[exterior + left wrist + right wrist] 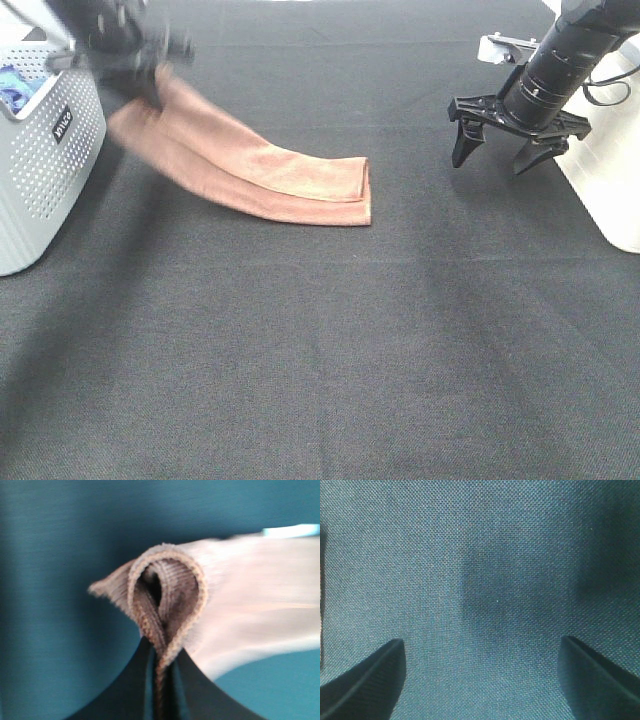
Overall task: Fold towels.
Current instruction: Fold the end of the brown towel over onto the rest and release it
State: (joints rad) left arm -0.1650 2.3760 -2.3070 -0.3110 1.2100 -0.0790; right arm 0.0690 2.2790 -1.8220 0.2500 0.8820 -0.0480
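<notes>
The whole work surface is taken in from a high, fixed position off the arms, looking down and forward across the dark woven table cover — the perforated grey plastic basket is cut off by the left edge. The left wrist camera is set just behind the left gripper and faces along its closed fingers; the reddish-brown microfiber towel pinched there is seen from very near and blurred. The right wrist camera is aimed down between the spread fingers of the right gripper, close above bare cover. The towel is shared by the high and left wrist views — the cover by all three.
</notes>
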